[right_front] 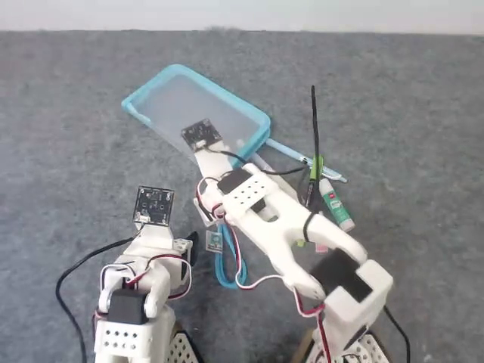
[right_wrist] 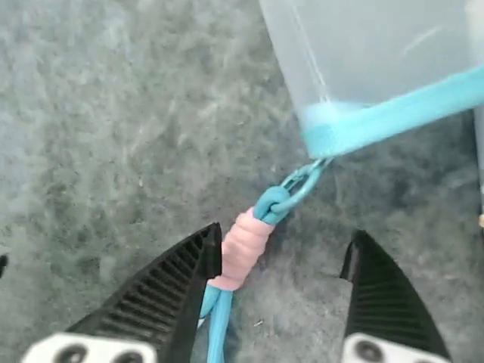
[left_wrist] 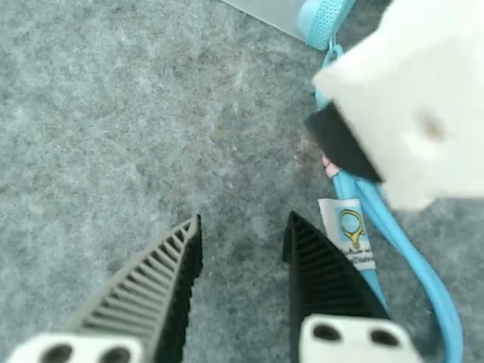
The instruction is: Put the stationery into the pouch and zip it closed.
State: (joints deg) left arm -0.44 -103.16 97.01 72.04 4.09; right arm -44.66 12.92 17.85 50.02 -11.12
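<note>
Bench point(right_front: 68, 151): grey, carpet-like surface carrying all items.

Pouch point(right_front: 193, 102): translucent with a teal border, lying flat at 11 o'clock from the centre of the high view. Whether its zip is open or closed cannot be told.

Strap point(right_front: 224, 268): blue loop, fixed by a teal ring to the pouch's near corner point(right_wrist: 333, 136), running toward 6 o'clock between the two arms.

Pink sleeve point(right_wrist: 243, 249): wrapped round the strap just below the ring, close against the inner face of one finger of the right tool.

Paper tag point(left_wrist: 349, 238): small printed label on the strap, just beside one finger of the left tool.

Black cable of the right arm: thin, pointing toward 12 o'clock, at 3 o'clock of the pouch, outside it.

Light blue pen point(right_front: 299, 156): lying slantwise on the bench at the pouch's 4 o'clock edge, outside it.

White tube with green label point(right_front: 336, 204): on the bench at 4 o'clock of the pouch, near the light blue pen.

Right arm point(right_front: 287, 227): stretches from 5 o'clock toward the pouch's near corner.

Right tool point(right_wrist: 286, 234): spread wide, low over the bench, strap and sleeve between its fingers, nothing gripped.

Left arm point(right_front: 144, 295): at 7 o'clock of the high view.

Left tool point(left_wrist: 242, 223): moderately parted, holding nothing, above bare bench beside the strap.
</note>
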